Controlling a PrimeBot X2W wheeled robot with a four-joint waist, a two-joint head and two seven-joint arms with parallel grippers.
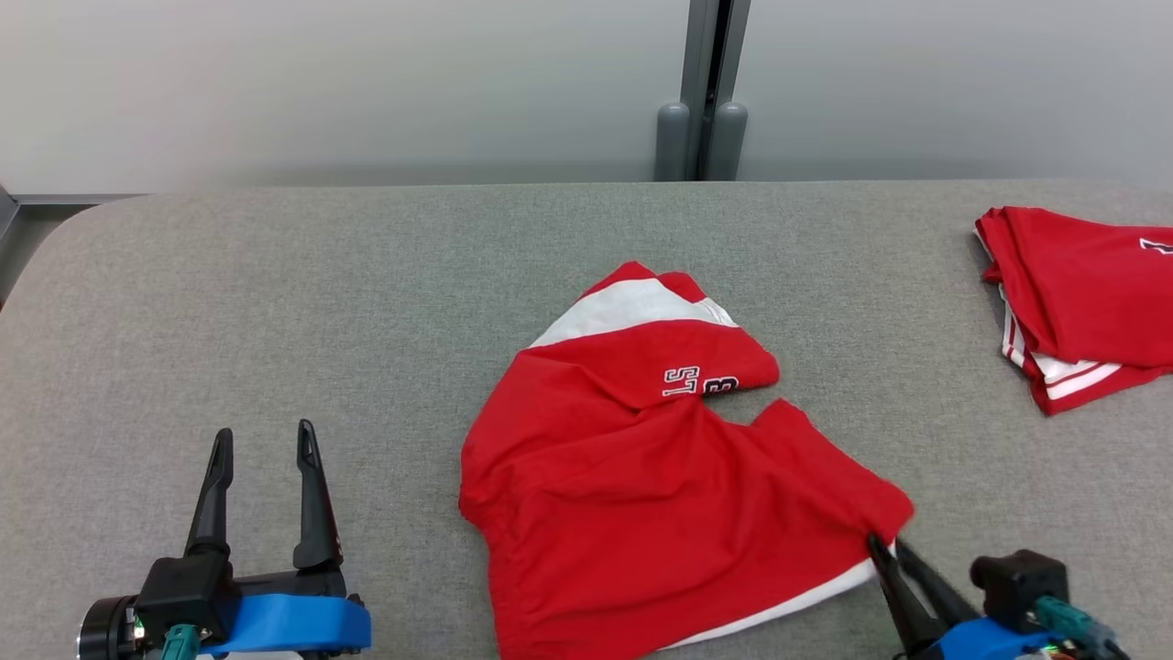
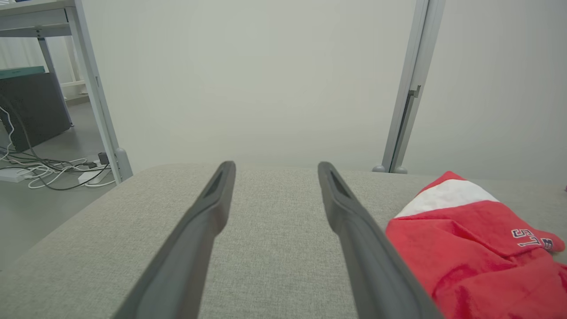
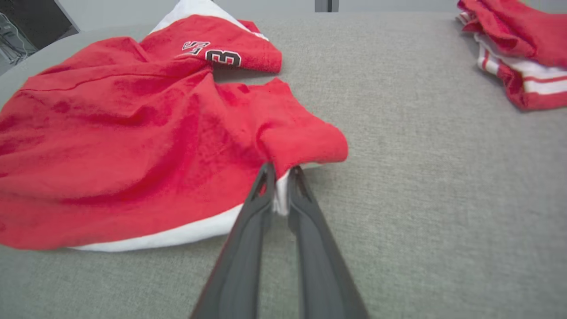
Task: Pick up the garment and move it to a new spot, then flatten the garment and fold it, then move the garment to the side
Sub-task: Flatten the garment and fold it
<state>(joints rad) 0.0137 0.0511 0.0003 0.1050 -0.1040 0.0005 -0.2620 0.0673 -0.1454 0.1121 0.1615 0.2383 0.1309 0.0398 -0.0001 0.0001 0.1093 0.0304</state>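
- Your right gripper (image 1: pixel 887 547) has its two long dark fingers pressed together on the near right corner of the crumpled red cloth garment with white bands (image 1: pixel 641 486), right at the white hem. This corner hold is likely meant for lifting or dragging it flat.
- Your left gripper (image 1: pixel 262 438) hovers spread and empty above the grey fabric tabletop (image 1: pixel 275 293), well left of the cloth, probably kept free for the opposite corner.
- The garment lies mid-table, bunched up. A far flap is folded over showing outlined numerals, and deep creases run through the middle.
- A folded red-and-white pile (image 1: pixel 1072 302) sits at the far right, well apart.
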